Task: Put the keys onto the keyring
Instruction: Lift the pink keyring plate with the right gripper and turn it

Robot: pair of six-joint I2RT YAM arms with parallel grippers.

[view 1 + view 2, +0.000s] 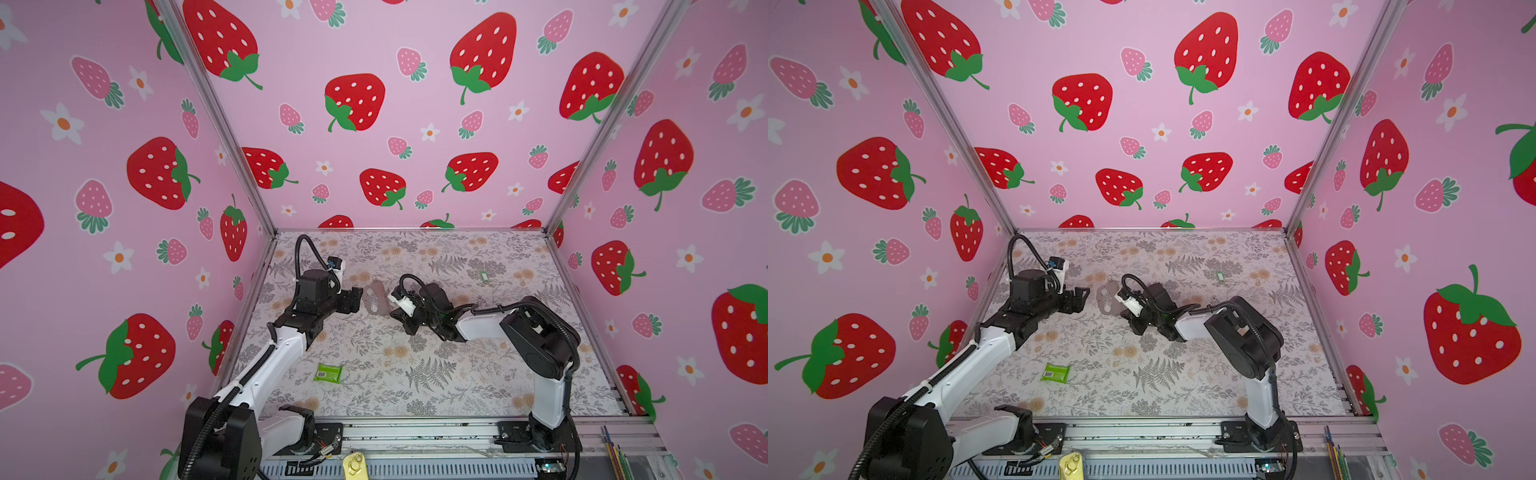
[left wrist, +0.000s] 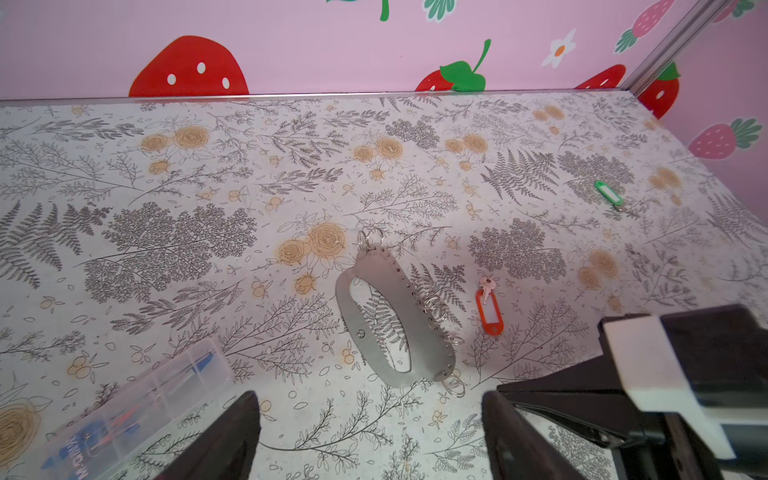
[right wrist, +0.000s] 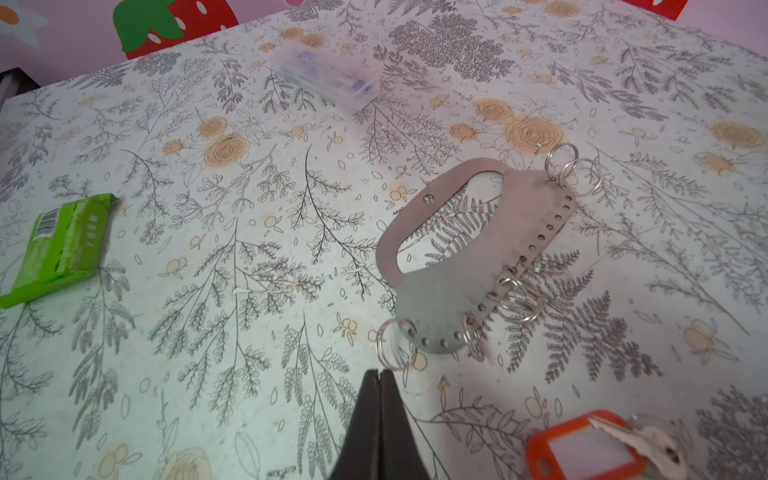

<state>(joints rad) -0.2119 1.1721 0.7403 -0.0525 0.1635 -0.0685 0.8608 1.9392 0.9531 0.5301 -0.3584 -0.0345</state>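
Pre-grasp: keyring (image 3: 440,299) lies flat btwn my L gripper (image 2: 370,419) (jaws wide, empty) & R gripper (image 3: 378,376) (clenched, empty), orange key (image 2: 489,311) just beside it; next, prob. open R to grab that key.

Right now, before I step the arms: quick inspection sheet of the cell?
Surface: floral-print table, no damage seen.
Job's things: keyring flat mid-table; orange key tag beside it, green key tag farther off; neither attached.
Clutter: green packet, clear plastic box.
Grippers: left gripper open, empty; right gripper shut, empty, tip by keyring.
Cables: black hoses looped over both wrists, snagging nothing.
Surroundings: strawberry-print walls, metal frame.
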